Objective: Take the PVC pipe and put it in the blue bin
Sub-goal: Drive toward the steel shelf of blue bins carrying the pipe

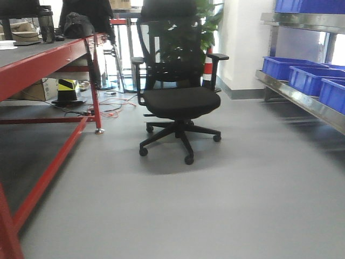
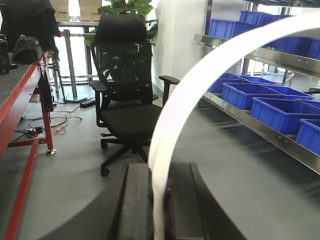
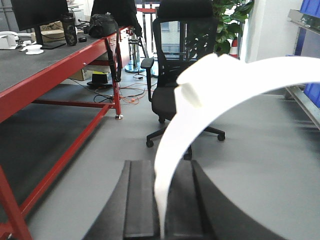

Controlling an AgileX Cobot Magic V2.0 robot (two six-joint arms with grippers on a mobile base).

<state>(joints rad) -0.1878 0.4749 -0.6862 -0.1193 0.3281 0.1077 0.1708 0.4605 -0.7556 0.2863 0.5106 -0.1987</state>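
In the left wrist view, my left gripper (image 2: 159, 172) is shut on a white curved PVC pipe (image 2: 210, 70), which arcs up and to the right from between the black fingers (image 2: 135, 200). In the right wrist view, my right gripper (image 3: 161, 167) is likewise shut on a white curved PVC pipe (image 3: 185, 120) with a thicker fitting near its top. Several blue bins (image 1: 285, 67) sit on the steel shelf at the right, and the left wrist view shows the blue bins (image 2: 280, 112) closer. The front view shows neither gripper nor pipe.
A black office chair (image 1: 178, 100) stands on the grey floor straight ahead. A long red-framed table (image 1: 48, 54) runs along the left. The steel shelf (image 1: 302, 100) lines the right side. Cables (image 1: 116, 105) lie on the floor behind the table leg.
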